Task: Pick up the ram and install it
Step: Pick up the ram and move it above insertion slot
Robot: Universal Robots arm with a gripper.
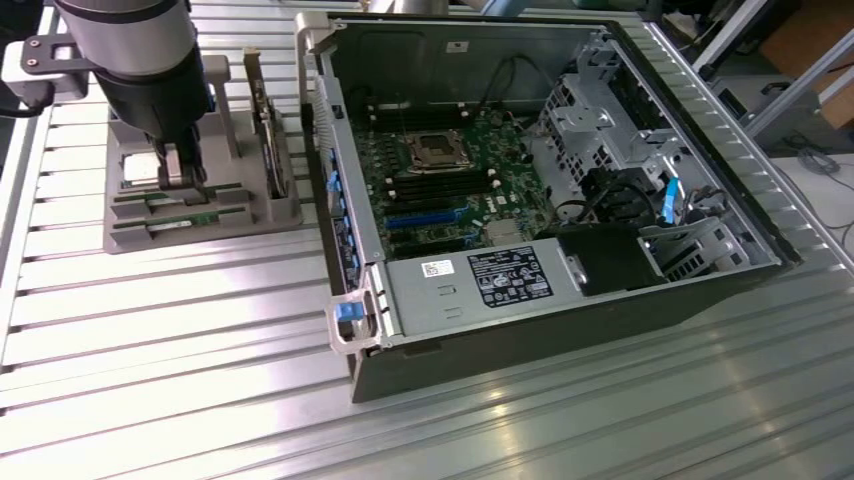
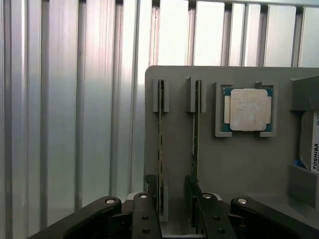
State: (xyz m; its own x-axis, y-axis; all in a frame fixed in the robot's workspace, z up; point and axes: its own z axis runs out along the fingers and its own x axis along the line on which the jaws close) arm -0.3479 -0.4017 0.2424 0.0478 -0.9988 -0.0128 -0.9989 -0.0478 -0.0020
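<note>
gripper partly open, empty, low over ram in gray holder; looks off-centre, a jaw may clip its edge, misgrip.

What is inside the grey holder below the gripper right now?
Two memory sticks on edge in slots, a square processor in its pocket, a hard drive at the edge. The gripper covers the sticks' near ends.

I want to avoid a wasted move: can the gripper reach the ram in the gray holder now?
Probably yes: the open gripper hangs just over the ram, and nothing covers it.
</note>
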